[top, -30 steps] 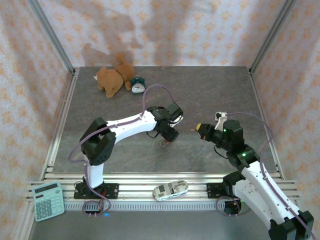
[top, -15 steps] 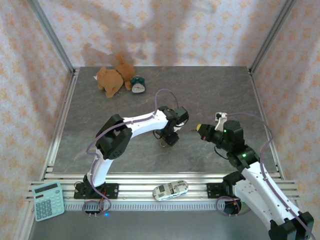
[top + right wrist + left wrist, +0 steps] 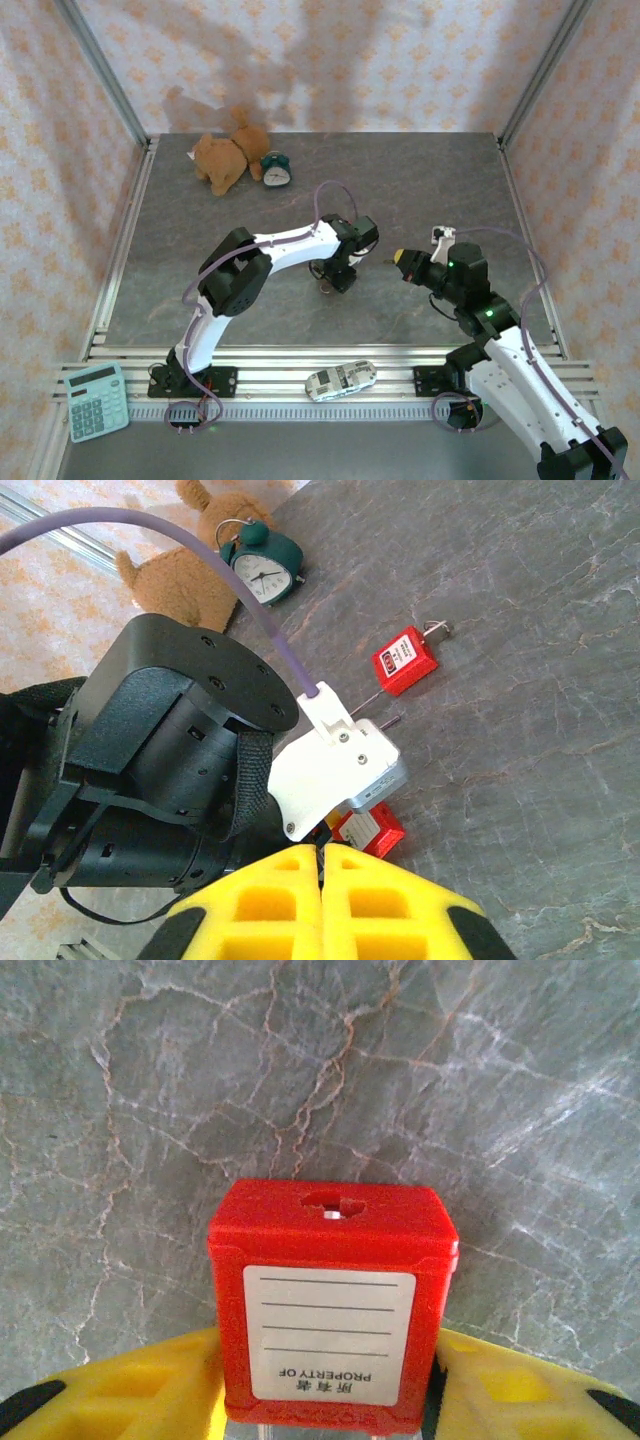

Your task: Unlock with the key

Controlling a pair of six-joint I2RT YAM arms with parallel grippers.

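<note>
My left claw [image 3: 328,1340] sits over the red padlock [image 3: 330,1260] on the counter [image 3: 480,1080], with the keyhole [image 3: 327,1203] on a face in view of my wrist camera. Straddled like this, the body should not twist when a key goes in. The yellow fingers [image 3: 130,1385] flank it about half spread; whether both pads press on it I cannot tell. My right claw [image 3: 322,852] hangs near, closed tight and pointed toward the lock. Any key between its pads is too small to make out.
</note>
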